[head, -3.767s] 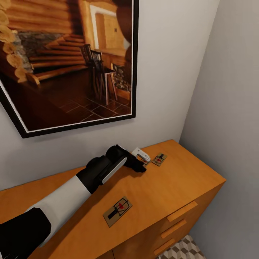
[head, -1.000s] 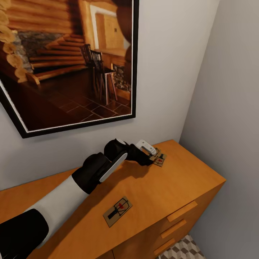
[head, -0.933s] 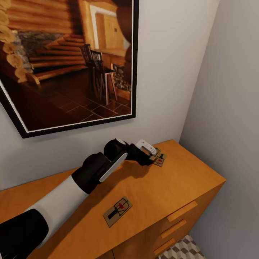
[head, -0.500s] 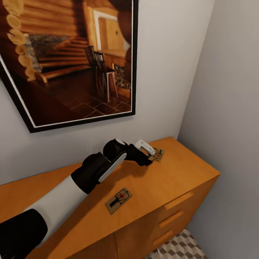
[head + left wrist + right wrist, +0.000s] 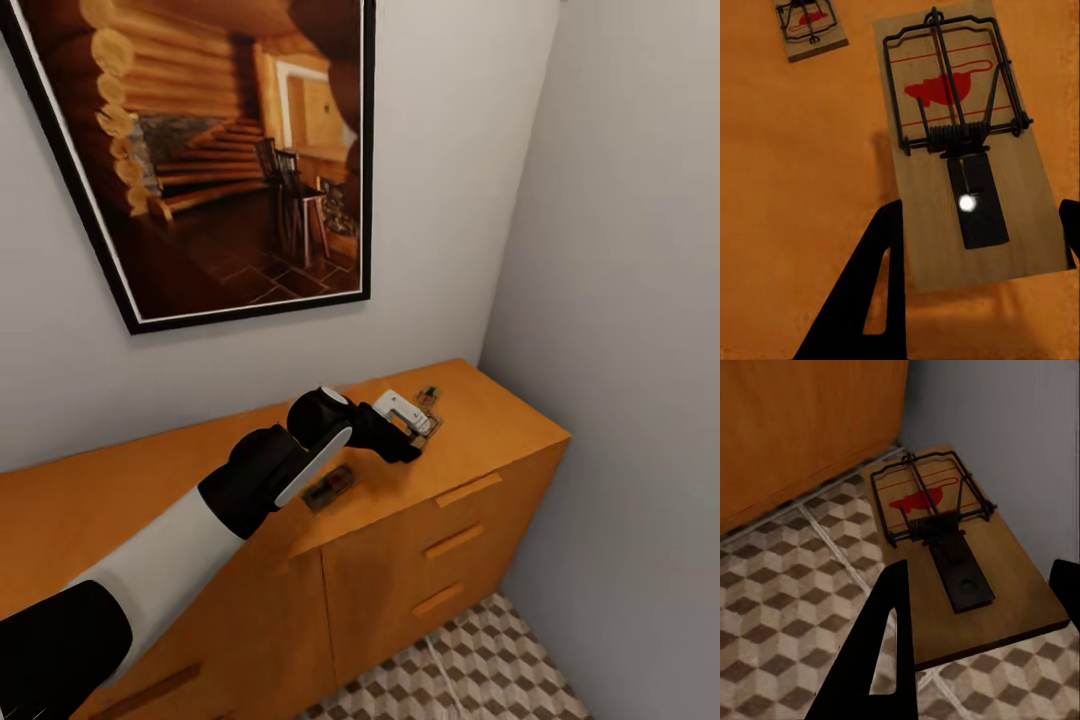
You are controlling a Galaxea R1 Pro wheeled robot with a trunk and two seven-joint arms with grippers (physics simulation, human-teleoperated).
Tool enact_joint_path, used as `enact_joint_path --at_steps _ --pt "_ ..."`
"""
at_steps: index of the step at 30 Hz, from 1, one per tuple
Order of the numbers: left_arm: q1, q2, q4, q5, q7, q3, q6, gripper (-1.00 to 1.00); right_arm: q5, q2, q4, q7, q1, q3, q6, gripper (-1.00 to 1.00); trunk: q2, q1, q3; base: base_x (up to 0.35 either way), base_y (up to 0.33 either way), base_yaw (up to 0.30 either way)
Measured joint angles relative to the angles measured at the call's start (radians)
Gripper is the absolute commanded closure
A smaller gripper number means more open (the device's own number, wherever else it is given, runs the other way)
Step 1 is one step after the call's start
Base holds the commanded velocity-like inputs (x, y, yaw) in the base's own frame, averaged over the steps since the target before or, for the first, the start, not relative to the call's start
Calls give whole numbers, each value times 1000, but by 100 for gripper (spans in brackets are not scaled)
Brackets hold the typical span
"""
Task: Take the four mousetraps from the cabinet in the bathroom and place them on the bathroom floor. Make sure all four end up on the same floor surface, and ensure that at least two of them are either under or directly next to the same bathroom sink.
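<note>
- Our view has pulled back and down since a moment ago: more of the orange-brown wooden cabinet (image 5: 440, 520) front and the cube-patterned tiled floor (image 5: 470, 670) show.
- Our left gripper (image 5: 415, 428) is pinched on a tan wooden mousetrap (image 5: 960, 150), raised off the cabinet top; two others lie there.
- Our right gripper (image 5: 975, 660) grips another mousetrap (image 5: 960, 562) above the floor.
- Carrying comes next.

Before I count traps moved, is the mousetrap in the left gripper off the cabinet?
Yes, lifted. The mousetrap sits between the left gripper's fingers, casting a separate shadow on the cabinet top below.
</note>
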Motion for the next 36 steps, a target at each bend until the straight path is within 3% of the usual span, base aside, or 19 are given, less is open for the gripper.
enact_joint_path --at_steps 31,36 --pt "33 -1 36 1 -1 -4 -3 100 0 0 0 0 0 0 0 100 0 0 0 -326 -166 0" --pt "59 -2 105 -2 -2 -16 -7 100 0 0 0 0 0 0 0 100 0 0 0 -173 -98 0"
